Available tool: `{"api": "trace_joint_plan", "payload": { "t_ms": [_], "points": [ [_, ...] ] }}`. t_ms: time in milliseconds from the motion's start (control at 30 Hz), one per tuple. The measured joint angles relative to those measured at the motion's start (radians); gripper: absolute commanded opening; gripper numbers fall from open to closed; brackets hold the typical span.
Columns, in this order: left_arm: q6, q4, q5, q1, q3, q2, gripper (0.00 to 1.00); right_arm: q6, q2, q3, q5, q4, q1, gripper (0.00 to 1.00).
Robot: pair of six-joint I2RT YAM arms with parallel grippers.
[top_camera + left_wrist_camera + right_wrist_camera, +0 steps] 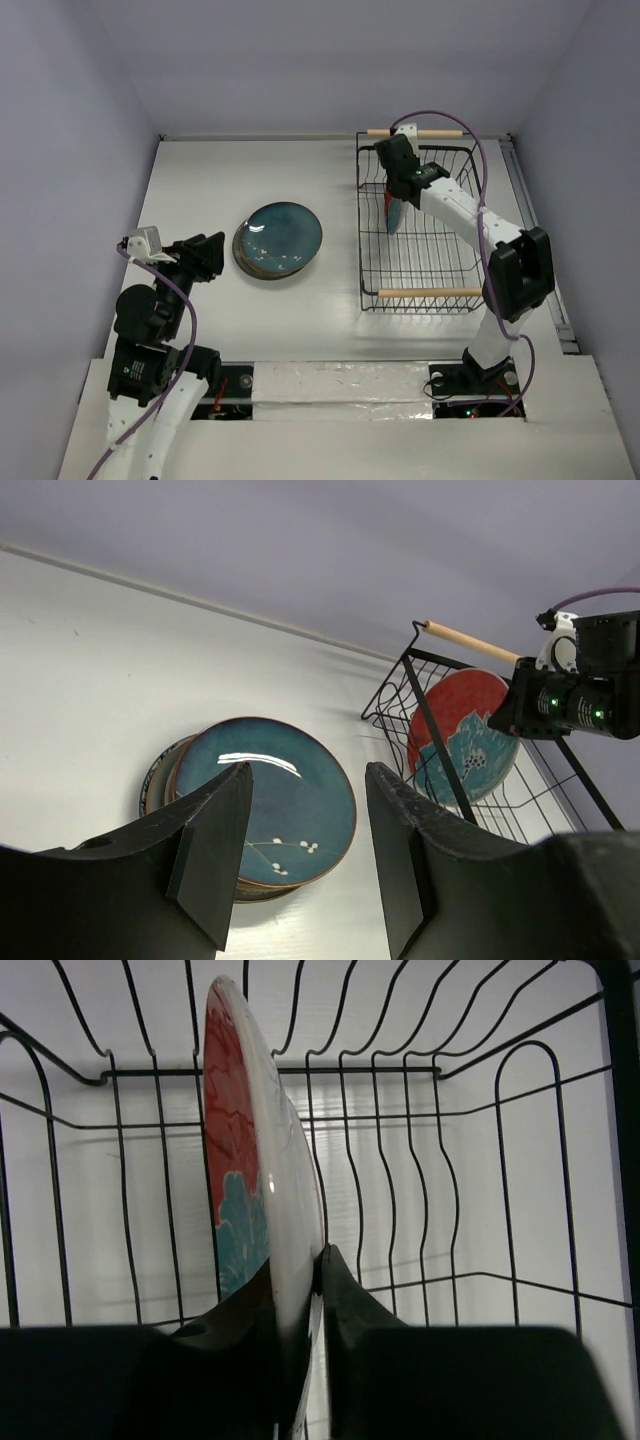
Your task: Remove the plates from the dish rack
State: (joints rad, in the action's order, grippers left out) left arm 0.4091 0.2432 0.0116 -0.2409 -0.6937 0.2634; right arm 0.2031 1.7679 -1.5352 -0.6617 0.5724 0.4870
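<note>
The black wire dish rack point(420, 295) with wooden bar handles stands at the right. One plate stands on edge inside it, the red plate with a teal flower point(240, 1160), also seen in the left wrist view point(462, 735). My right gripper point(298, 1270) is shut on that plate's rim, one finger on each face; in the top view the gripper point(397, 192) is at the rack's far left. A stack of plates with the teal blue plate point(282, 236) on top lies on the table point(290, 800). My left gripper point(308, 820) is open and empty, left of the stack.
The rack's far handle point(415, 132) lies close to the back wall. A raised rail point(535, 240) runs along the table's right edge. The left arm point(160, 300) sits folded at the near left.
</note>
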Motion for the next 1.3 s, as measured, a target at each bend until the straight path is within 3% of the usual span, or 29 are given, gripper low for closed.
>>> {"api": "trace_joint_plan", "payload": {
  "t_ms": [33,67,133,467,767,1033,1133,1300],
  "points": [
    [0.0,0.0,0.0,0.0,0.0,0.0,0.46,-0.004,0.0,-0.003,0.004,0.001,0.003,0.12],
    [0.0,0.0,0.0,0.0,0.0,0.0,0.46,-0.015,0.0,-0.007,0.002,0.007,0.005,0.05],
    [0.0,0.0,0.0,0.0,0.0,0.0,0.46,-0.025,0.0,-0.011,0.005,0.013,0.005,0.0],
    [0.0,0.0,0.0,0.0,0.0,0.0,0.46,-0.149,-0.043,-0.086,-0.015,0.078,0.005,0.0],
    [0.0,-0.001,-0.006,0.0,0.0,0.0,0.46,-0.134,-0.24,-0.167,-0.034,0.147,0.003,0.0],
    [0.0,-0.001,-0.019,0.0,0.0,0.0,0.46,0.002,-0.495,-0.067,0.286,-0.01,0.021,0.0],
    [0.0,-0.001,-0.019,0.0,0.0,0.0,0.46,0.073,-0.47,-0.03,0.445,-0.117,0.05,0.0],
    [0.0,-0.002,-0.019,0.0,0.0,0.0,0.46,0.201,-0.29,0.029,0.657,-0.298,0.138,0.0]
  ]
}}
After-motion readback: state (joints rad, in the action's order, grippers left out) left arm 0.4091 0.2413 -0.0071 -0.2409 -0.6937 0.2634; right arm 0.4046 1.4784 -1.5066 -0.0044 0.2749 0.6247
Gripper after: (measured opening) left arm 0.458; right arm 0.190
